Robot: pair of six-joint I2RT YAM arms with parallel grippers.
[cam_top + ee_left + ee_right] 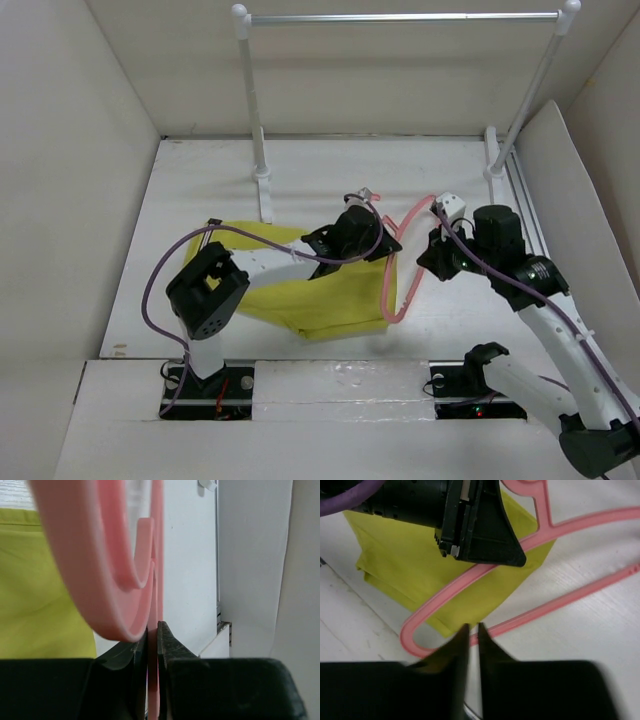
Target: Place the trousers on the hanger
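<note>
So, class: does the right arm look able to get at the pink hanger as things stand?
Probably yes: the right gripper sits right at the hanger, by its lower bar, with nothing between them, and the left gripper clamps it up near the hook.

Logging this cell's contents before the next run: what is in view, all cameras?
trousers: one, mustard yellow-green, folded on the middle of the table.
hanger: one, pale pink, held up partly over the trousers' right edge.
rack: one, white posts with a metal rail, at the back.
table: one, white, inside pale walls.
cables: two, purple, one along each arm.
left pincer: one, black, shut on the hanger near its hook.
right pincer: one, black, fingers close together over the hanger's lower bar; whether it grips is unclear.
</note>
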